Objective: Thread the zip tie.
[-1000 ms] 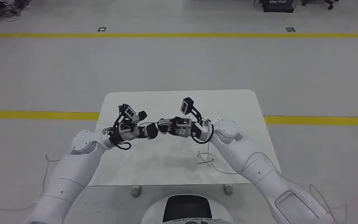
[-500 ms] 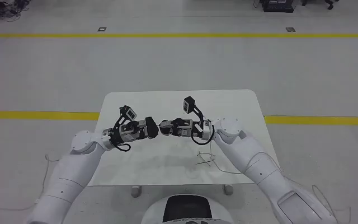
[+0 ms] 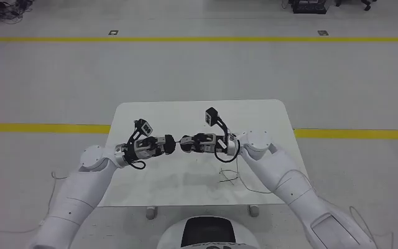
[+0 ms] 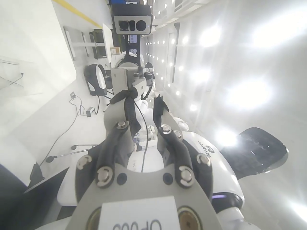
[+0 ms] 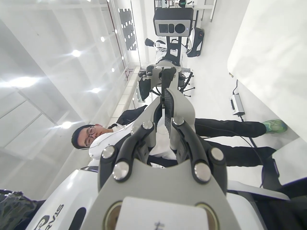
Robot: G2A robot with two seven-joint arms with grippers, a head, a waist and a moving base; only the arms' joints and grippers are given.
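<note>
Both grippers meet nose to nose in the air above the white table. My right gripper is shut on a thin black zip tie, which shows as a dark sliver between its pads. My left gripper faces it with its fingers apart. In the left wrist view the zip tie's strap runs down through the gap between my left fingers, close to one taped finger. I cannot tell whether it touches that finger.
A few loose zip ties lie on the table near its front right side, below my right forearm. The table's far half is bare white surface, and yellow floor lines run behind it.
The two grippers have drawn slightly apart and levelled out, so a short stretch of the zip tie now shows between them. Both wrists have shifted a little toward the robot.
</note>
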